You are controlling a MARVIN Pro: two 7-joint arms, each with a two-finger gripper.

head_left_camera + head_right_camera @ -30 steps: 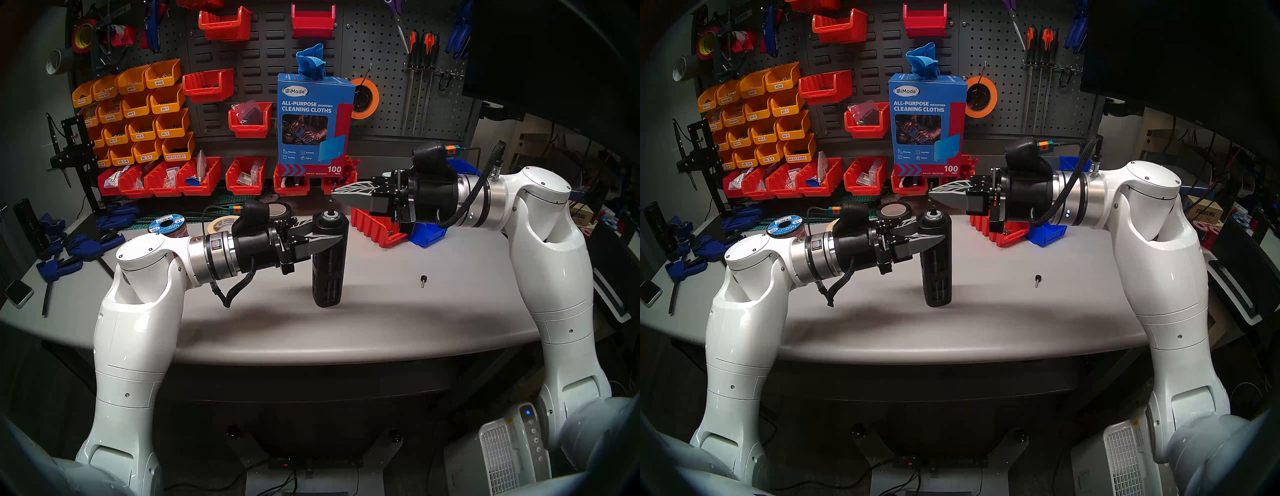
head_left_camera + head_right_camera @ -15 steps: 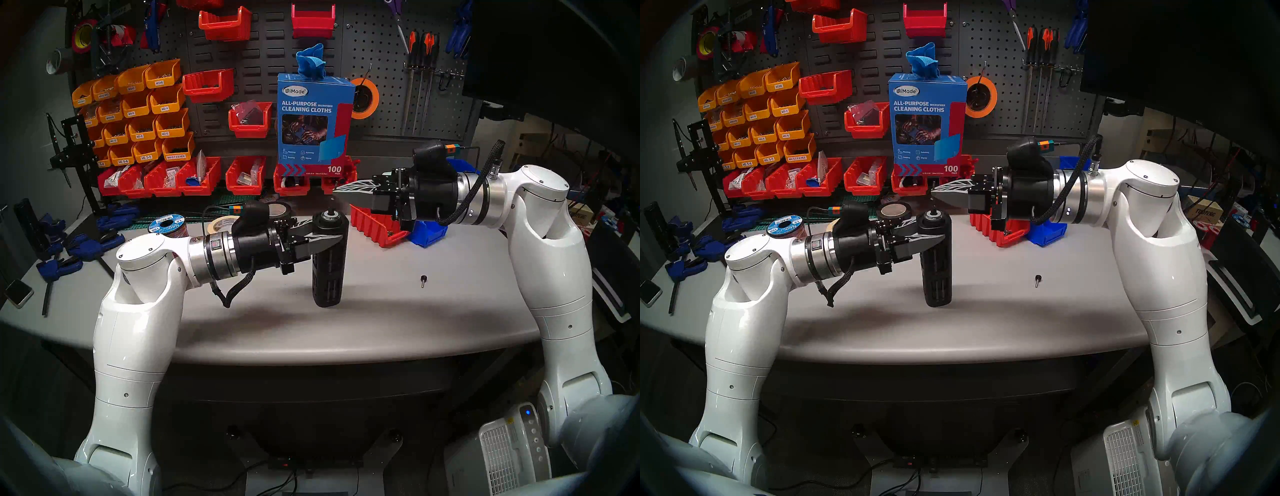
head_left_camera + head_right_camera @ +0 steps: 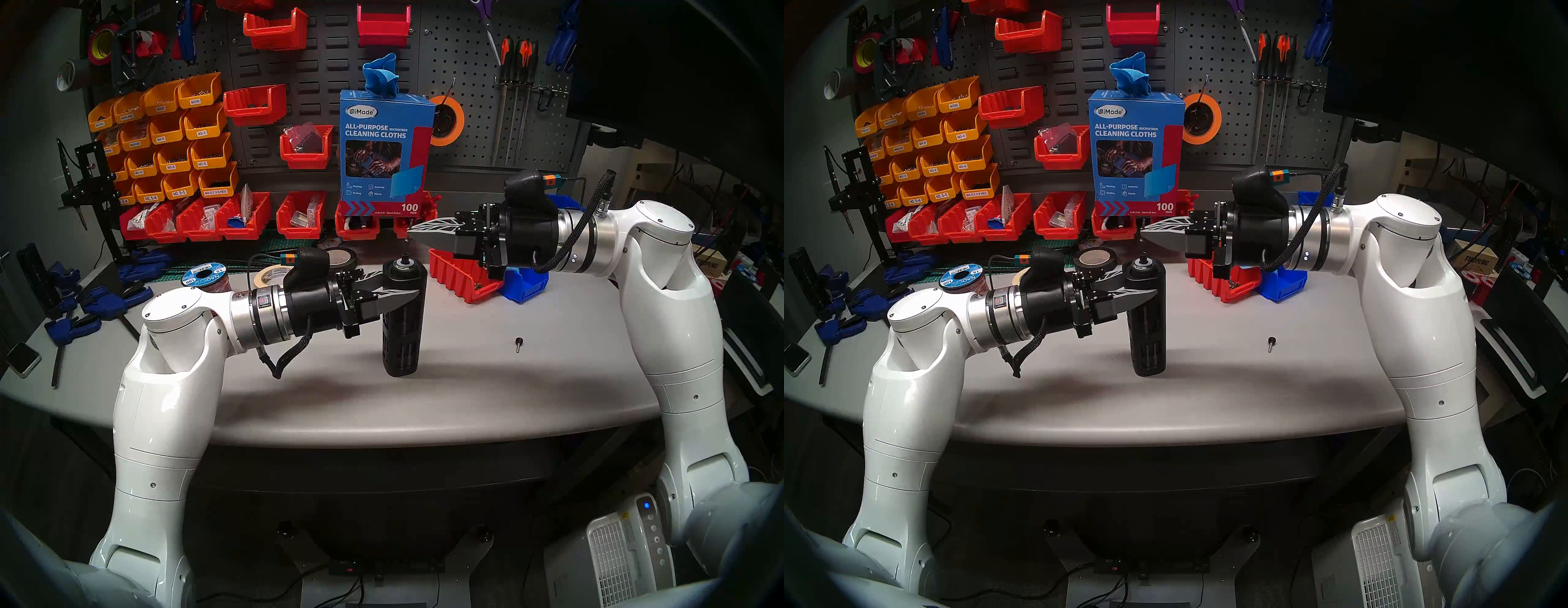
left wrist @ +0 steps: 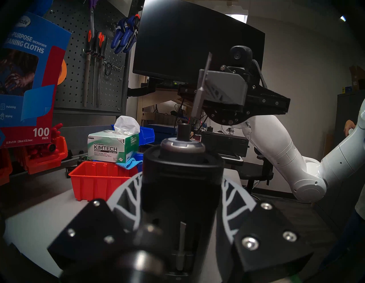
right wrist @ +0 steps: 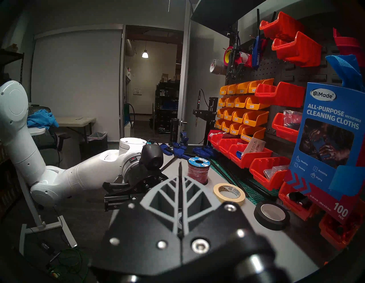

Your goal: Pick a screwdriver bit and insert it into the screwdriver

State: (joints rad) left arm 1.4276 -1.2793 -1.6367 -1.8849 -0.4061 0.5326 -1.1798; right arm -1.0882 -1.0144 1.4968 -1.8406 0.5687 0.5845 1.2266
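- Since a second ago, the right claw (image 3: 410,234) has shifted slightly, staying at about the same height.
- Right claw is pinched together on the screwdriver bit (image 4: 199,96), which hangs tilted just above the socket, not touching it.
- Left claw (image 3: 418,285) is clamped around the upright screwdriver (image 3: 401,335), which stands on the counter (image 3: 488,382).
- Small black pin (image 3: 518,343) lies apart.

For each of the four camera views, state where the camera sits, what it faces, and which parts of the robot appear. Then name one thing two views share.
Head left: above the table, looking down; both arms, left gripper on screwdriver.
Head right: nearly the same; right gripper above it.
Left wrist: behind its fingers, facing the screwdriver and right arm.
Right wrist: behind shut fingers, facing the left arm and bins.
Shared: the left wrist and right wrist views both show the bit.
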